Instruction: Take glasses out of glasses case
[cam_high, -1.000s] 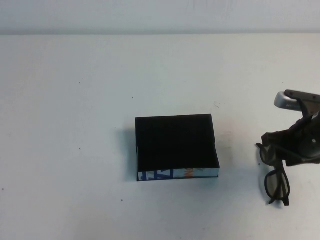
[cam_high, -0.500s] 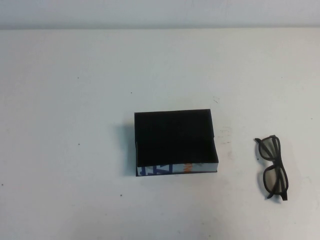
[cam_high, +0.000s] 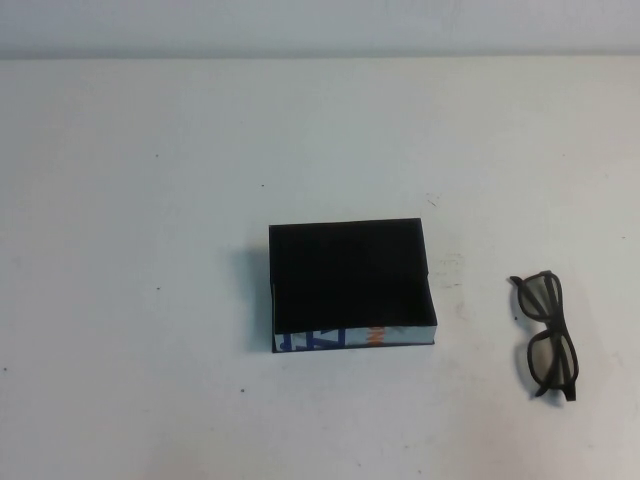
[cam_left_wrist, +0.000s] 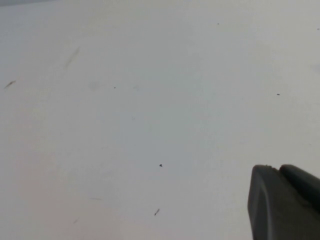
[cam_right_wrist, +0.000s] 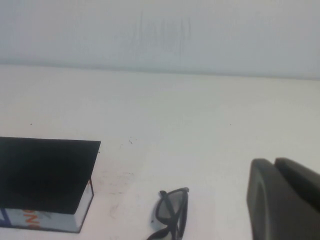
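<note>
The glasses case (cam_high: 350, 280) lies open in the middle of the table, black inside and empty, its white lettered wall (cam_high: 350, 337) facing me. The dark-framed glasses (cam_high: 547, 330) lie on the table to its right, apart from it. Neither arm shows in the high view. In the right wrist view, my right gripper (cam_right_wrist: 274, 162) is shut and empty, hanging back from the glasses (cam_right_wrist: 170, 215) and the case (cam_right_wrist: 45, 175). In the left wrist view, my left gripper (cam_left_wrist: 277, 169) is shut and empty over bare table.
The white table (cam_high: 150, 200) has a few small dark specks. A pale wall (cam_right_wrist: 160, 30) rises behind its far edge.
One second ago my right gripper was at the glasses on the right. It has since drawn back out of the high view, leaving the glasses lying on the table. The case has not moved.
</note>
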